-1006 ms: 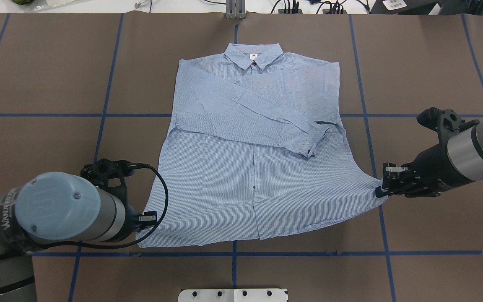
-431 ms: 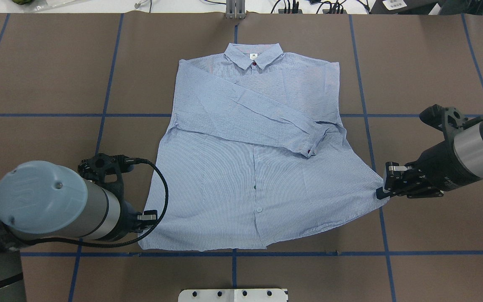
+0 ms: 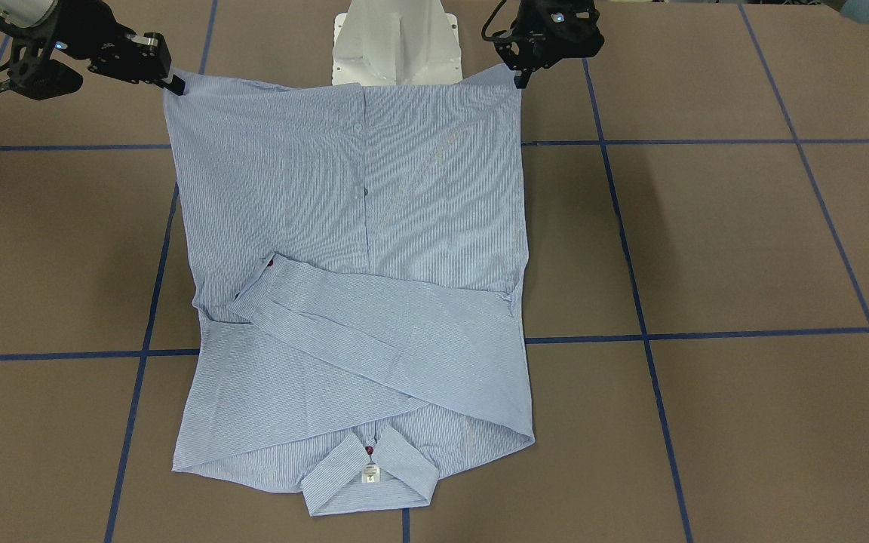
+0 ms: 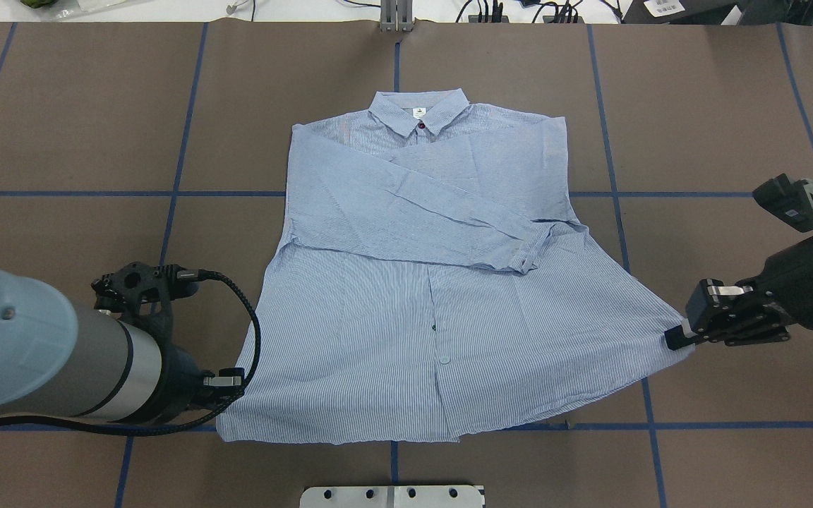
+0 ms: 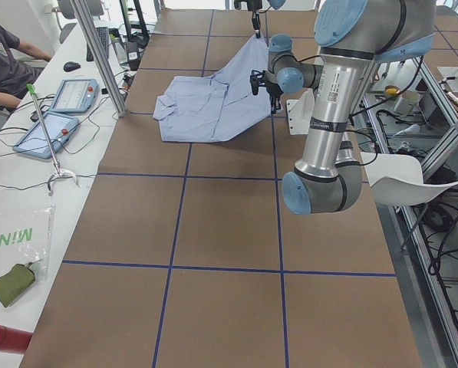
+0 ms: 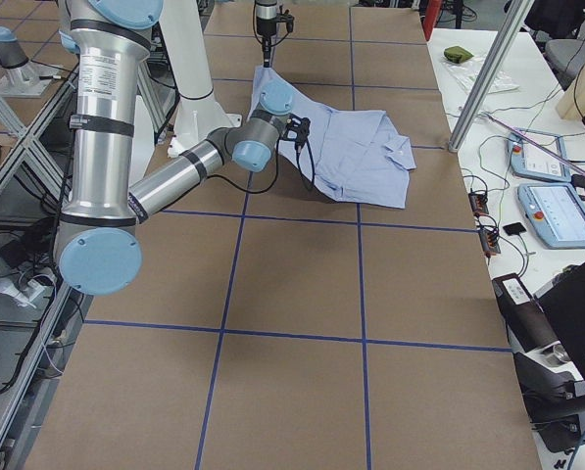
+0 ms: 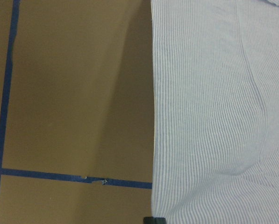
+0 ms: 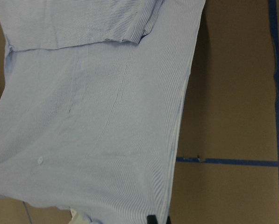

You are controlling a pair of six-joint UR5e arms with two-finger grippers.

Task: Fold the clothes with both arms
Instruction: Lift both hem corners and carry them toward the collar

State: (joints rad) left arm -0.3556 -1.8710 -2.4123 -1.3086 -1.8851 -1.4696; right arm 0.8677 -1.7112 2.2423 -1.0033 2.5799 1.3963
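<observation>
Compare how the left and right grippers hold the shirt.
The right gripper holds its hem corner far sideways, in a point; the left gripper holds its corner in line with the side of the shirt. The left gripper is nearer the pedestal than the right. Both grip hem corners.

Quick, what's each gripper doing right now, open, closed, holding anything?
Left gripper: closed, holding one hem corner of the shirt.
Right gripper: closed, holding the other hem corner.
</observation>
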